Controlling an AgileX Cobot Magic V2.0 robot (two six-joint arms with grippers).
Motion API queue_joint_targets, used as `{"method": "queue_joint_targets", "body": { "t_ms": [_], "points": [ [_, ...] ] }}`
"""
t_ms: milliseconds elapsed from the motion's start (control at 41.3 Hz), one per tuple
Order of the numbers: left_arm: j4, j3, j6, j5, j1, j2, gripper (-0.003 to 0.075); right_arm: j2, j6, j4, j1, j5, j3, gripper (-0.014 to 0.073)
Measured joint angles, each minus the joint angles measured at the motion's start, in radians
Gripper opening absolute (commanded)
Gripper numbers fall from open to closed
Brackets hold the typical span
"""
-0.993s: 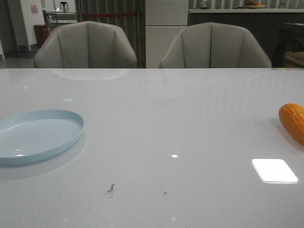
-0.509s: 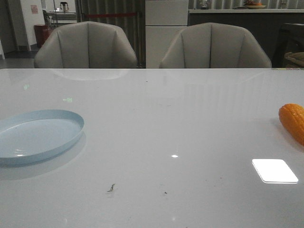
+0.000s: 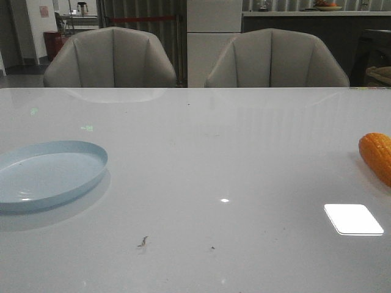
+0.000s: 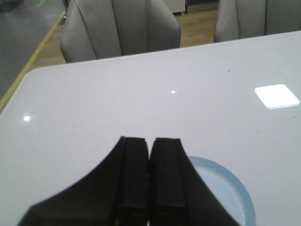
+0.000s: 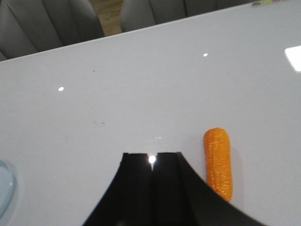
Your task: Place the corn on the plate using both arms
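The orange corn (image 3: 377, 156) lies on the white table at the far right edge of the front view, partly cut off. In the right wrist view the corn (image 5: 218, 162) lies flat just beside my right gripper (image 5: 152, 155), which is shut and empty above the table. The pale blue plate (image 3: 49, 173) sits at the left of the table. In the left wrist view the plate (image 4: 225, 193) lies partly hidden under my left gripper (image 4: 149, 140), which is shut and empty. Neither gripper shows in the front view.
Two grey chairs (image 3: 112, 58) (image 3: 276, 58) stand behind the table's far edge. A bright light reflection (image 3: 353, 219) lies on the table near the corn. Small dark specks (image 3: 142, 242) mark the front middle.
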Motion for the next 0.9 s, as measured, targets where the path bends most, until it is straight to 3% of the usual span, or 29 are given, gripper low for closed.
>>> {"method": "queue_joint_targets", "body": {
  "t_ms": [291,654,799,896],
  "points": [
    [-0.059,0.0,0.0,0.002,0.0,0.023,0.0094,0.135,-0.231,-0.004,0.0,0.017,0.0,0.0057],
    [-0.058,0.0,0.0,0.007,0.0,0.023,0.0104,0.296,-0.267,-0.001,0.0,0.014,0.0,0.0059],
    [-0.058,0.0,0.0,0.018,0.0,0.029,0.0206,0.303,-0.284,0.0,0.0,0.008,0.0,0.009],
    [-0.057,0.0,0.0,0.019,0.0,0.044,0.037,0.303,-0.29,0.0,0.0,0.007,0.0,0.0215]
  ]
}}
